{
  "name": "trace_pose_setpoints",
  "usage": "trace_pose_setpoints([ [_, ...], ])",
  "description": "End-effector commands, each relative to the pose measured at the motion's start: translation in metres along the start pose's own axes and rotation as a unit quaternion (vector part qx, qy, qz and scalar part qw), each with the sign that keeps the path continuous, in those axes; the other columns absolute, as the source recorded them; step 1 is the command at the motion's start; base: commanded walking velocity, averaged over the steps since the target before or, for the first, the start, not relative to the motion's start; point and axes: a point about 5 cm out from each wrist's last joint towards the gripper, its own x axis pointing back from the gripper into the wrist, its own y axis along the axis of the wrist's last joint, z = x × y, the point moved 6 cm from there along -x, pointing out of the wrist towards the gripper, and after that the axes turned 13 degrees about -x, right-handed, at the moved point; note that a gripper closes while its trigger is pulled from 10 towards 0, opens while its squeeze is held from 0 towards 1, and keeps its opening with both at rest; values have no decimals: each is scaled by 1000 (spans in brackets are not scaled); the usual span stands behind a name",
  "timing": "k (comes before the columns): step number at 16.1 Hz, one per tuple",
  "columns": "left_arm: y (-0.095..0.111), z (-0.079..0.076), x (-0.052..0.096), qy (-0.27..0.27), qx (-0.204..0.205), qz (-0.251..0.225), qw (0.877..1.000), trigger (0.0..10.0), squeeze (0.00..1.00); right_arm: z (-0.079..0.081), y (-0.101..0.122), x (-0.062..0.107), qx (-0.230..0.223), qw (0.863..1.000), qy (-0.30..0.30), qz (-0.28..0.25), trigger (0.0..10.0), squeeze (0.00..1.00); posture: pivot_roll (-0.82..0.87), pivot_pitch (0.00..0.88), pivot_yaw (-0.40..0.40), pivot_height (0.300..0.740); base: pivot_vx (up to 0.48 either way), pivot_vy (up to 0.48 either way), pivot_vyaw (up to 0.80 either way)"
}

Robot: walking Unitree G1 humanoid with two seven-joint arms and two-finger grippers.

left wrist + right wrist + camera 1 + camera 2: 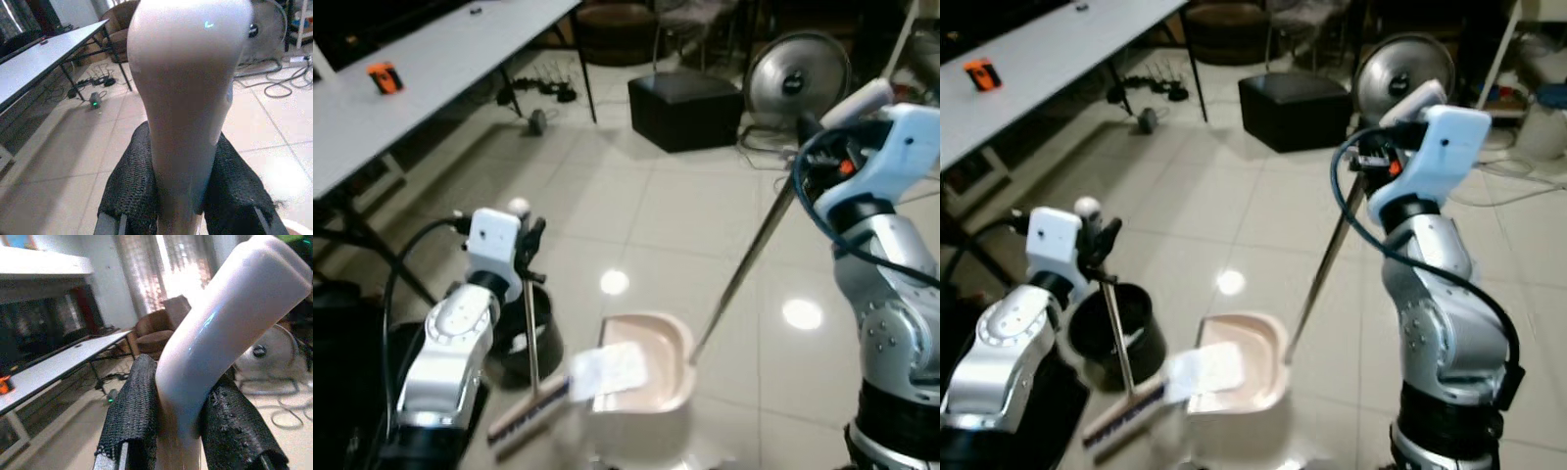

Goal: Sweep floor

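Nearest to me, my left gripper [530,257] is clamped around the thin metal handle of the long-handled broom [529,416], whose bristle head rests on the pale glossy tiled floor [636,211] just beside the cream plastic dustpan [651,372]. In the left wrist view the black mesh-covered fingers [129,188] press in on both sides of the handle's pale rounded knob. A crumpled white sheet of paper [607,370] lies over the pan's front lip, partly inside and partly hanging toward the bristles. I judge the gathering step as nearly done for this piece: it is over the pan but not fully pushed in.

My right gripper [1383,155] is closed on the bent white grip atop the dustpan's long thin pole, which slants down to the pan; its padded fingers [131,413] squeeze that grip from either side.

Just beside the broom stands a round black bin [1116,328], so emptying the pan there looks like what remains.

Further off sit a long grey table [431,69], a black box-shaped stool [683,108] and a round metal floor fan [798,80]. I see no other litter on the visible tiles.
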Motion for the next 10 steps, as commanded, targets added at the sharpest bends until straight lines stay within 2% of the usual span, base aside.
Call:
trace_pose_setpoints([
  [1,5,13,4,18,-15,-5,1000,10000,0,5,10,1,-12,1000,7,-25,10000,0,-44,31,114,740,0,315,0],
  [3,6,15,6,21,-15,-6,1000,10000,0,4,10,2,-16,1000,3,-26,10000,0,-37,33,113,740,0,144,0],
  [6,9,17,8,22,-44,-10,999,10000,0,1,9,2,-28,999,-3,-32,10000,0,-26,37,116,740,0,0,0],
  [9,10,17,9,23,-40,-9,999,10000,0,-3,8,3,-27,999,-9,-32,10000,0,-20,44,117,740,0,-480,0],
  [10,9,16,9,22,-20,-7,1000,10000,0,-4,7,4,-22,999,-12,-30,10000,0,-22,44,119,740,0,0,0],
])
